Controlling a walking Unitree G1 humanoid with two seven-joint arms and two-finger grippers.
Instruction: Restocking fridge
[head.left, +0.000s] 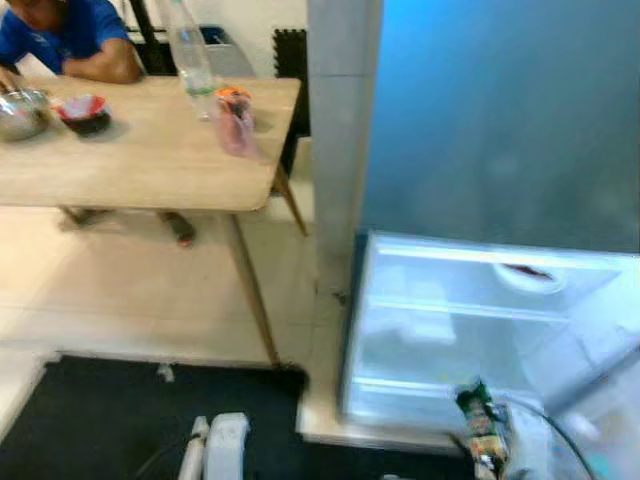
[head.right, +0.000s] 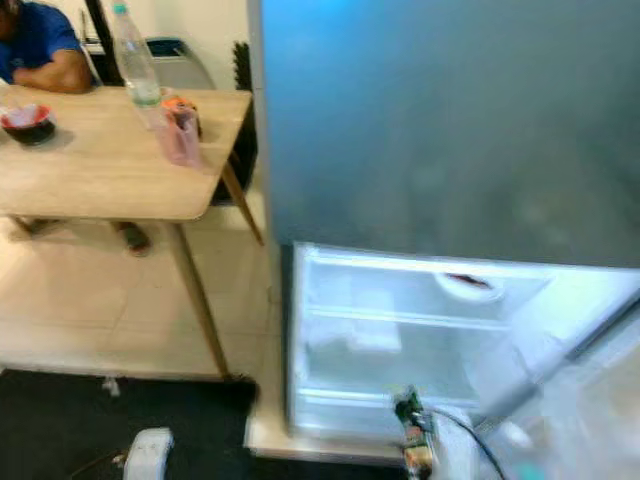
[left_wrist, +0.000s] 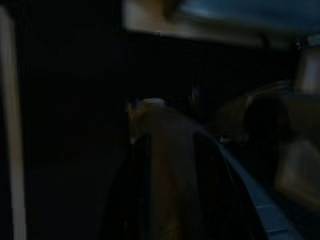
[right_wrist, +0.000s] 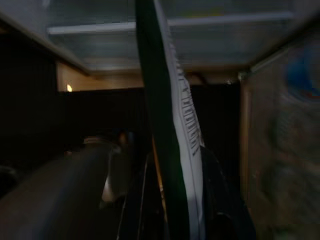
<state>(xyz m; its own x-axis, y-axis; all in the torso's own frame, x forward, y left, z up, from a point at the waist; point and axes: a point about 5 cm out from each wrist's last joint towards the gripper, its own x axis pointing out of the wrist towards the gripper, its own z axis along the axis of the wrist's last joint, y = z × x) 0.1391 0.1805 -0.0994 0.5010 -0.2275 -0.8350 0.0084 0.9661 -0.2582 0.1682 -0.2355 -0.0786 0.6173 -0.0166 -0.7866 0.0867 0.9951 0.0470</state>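
The right gripper (right_wrist: 172, 220) clamps a flat packet (right_wrist: 170, 125), its long axis along the fingers, just near of the open fridge (head.left: 450, 330), whose shelves lie beyond it.

- The fridge (head.left: 500, 150) is tall, with a blue-grey upper front and a pale grey side panel facing the room.
- Its lower compartment (head.left: 470, 330) stands open and lit, with white walls and clear shelves running across.
- A white dish-like item (head.left: 528, 274) with something dark red on it rests on the top shelf, toward the right.
- A green packet (right_wrist: 172, 135) with a white, lettered edge is upright just before the compartment.
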